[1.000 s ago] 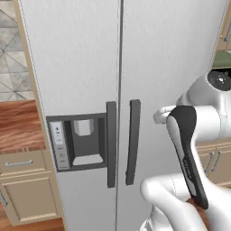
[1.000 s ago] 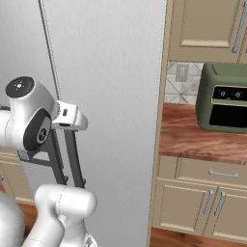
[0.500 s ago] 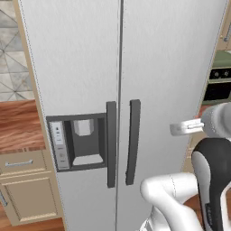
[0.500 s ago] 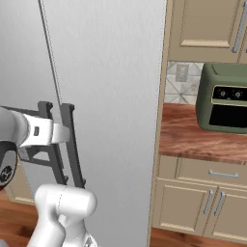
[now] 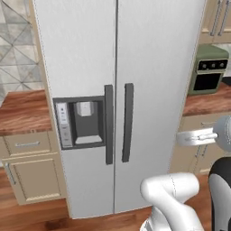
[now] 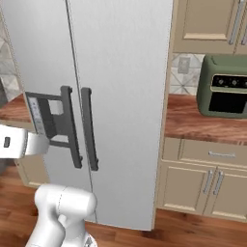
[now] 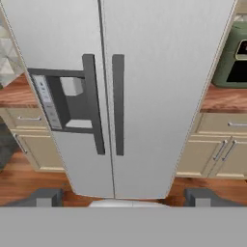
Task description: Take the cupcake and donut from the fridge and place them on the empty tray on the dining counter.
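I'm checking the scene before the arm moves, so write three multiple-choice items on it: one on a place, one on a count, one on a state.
1. Where is the water dispenser panel?
A. on the fridge's left door
B. on the right door
C. on the cabinet

2. How many dark vertical handles does the fridge have?
A. one
B. two
C. four

3. What state are the fridge doors in?
A. both open
B. one open
C. both shut

Answers:
1. A, since the panel sits left of the centre seam.
2. B, since one handle flanks the seam on each side.
3. C, since both doors lie flush and no shelves show.
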